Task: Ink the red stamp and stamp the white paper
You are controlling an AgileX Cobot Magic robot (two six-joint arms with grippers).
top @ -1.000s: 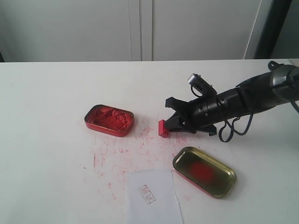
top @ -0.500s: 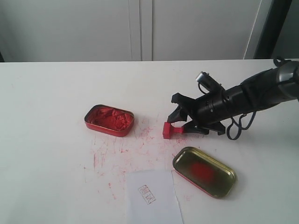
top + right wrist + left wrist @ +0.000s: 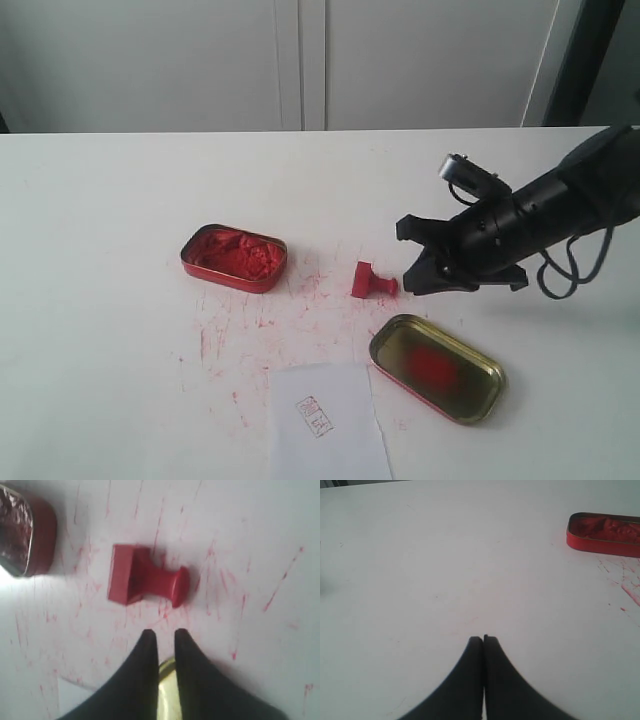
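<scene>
The red stamp (image 3: 372,281) lies on its side on the ink-speckled table, knob pointing toward my right gripper (image 3: 410,283). That gripper hovers just right of it, apart from it. In the right wrist view the stamp (image 3: 147,581) lies beyond the fingertips of the right gripper (image 3: 164,633), whose jaws are slightly open with nothing between them. The white paper (image 3: 328,430) lies at the front edge and bears a small red print (image 3: 313,415). My left gripper (image 3: 483,638) is shut over bare table and holds nothing.
The red tin of ink paste (image 3: 234,257) sits left of the stamp. The gold tin lid (image 3: 437,367) with a red smear lies in front of my right gripper. Red ink streaks cover the tabletop (image 3: 250,330) between tin and paper.
My right gripper has let go of the red stamp and drawn back to the right. The stamp has been laid down and now rests on its side.
</scene>
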